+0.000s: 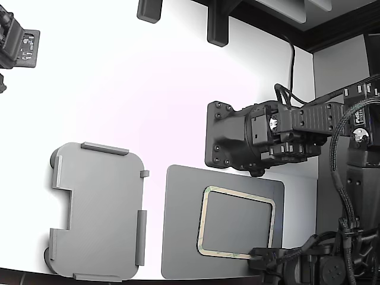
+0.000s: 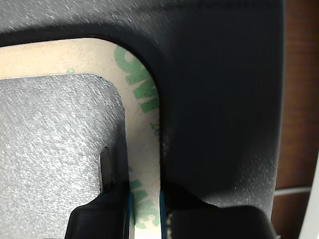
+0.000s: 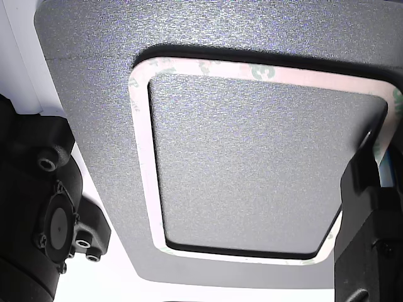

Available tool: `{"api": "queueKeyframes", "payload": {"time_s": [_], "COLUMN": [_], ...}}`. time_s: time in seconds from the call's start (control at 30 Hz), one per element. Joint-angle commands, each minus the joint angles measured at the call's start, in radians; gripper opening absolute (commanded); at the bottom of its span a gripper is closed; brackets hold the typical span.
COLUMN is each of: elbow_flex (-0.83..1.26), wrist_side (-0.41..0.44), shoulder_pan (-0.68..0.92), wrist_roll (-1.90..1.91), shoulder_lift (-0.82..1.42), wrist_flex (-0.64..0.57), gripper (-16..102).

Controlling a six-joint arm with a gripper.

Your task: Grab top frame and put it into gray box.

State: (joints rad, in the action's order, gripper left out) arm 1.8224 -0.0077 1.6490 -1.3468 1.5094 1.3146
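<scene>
The top frame is a thin pale beige-green ring lying on a dark gray mat at the lower middle of the exterior view. My gripper reaches in low from the exterior view's right, at the frame's lower right corner. In the wrist view its two dark fingers straddle the frame's strip, and the blue pads of the gripper touch both edges. The other view shows the whole frame with one finger at its right side. The gray box, a light gray tray, sits to the mat's left.
The black base and shoulder of my own arm stand beyond the mat's far edge, with cables running to the exterior view's right. Black fixtures stand at the back of the white table. The table's front edge runs just below the box and mat.
</scene>
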Motion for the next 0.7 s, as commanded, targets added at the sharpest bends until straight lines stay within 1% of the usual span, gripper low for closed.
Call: {"api": "queueKeyframes", "payload": {"time_s": [0.0, 0.2, 0.33, 0.4, 0.5, 0.67], "elbow_flex": [-0.031, -0.086, -0.196, -0.259, -0.316, -0.434], "wrist_side": [0.014, 0.038, 0.117, 0.176, 0.293, 0.518], "shoulder_pan": [-0.012, -0.012, -0.012, -0.012, -0.018, -0.091], "wrist_roll": [-0.002, 0.002, 0.201, 0.334, 0.541, 1.02], "shoulder_lift": [0.008, 0.026, 0.032, 0.023, 0.018, 0.011], "wrist_flex": [0.009, 0.055, 0.106, 0.141, 0.184, 0.305], "gripper": [-10, -11, -11, -11, -11, -12]}}
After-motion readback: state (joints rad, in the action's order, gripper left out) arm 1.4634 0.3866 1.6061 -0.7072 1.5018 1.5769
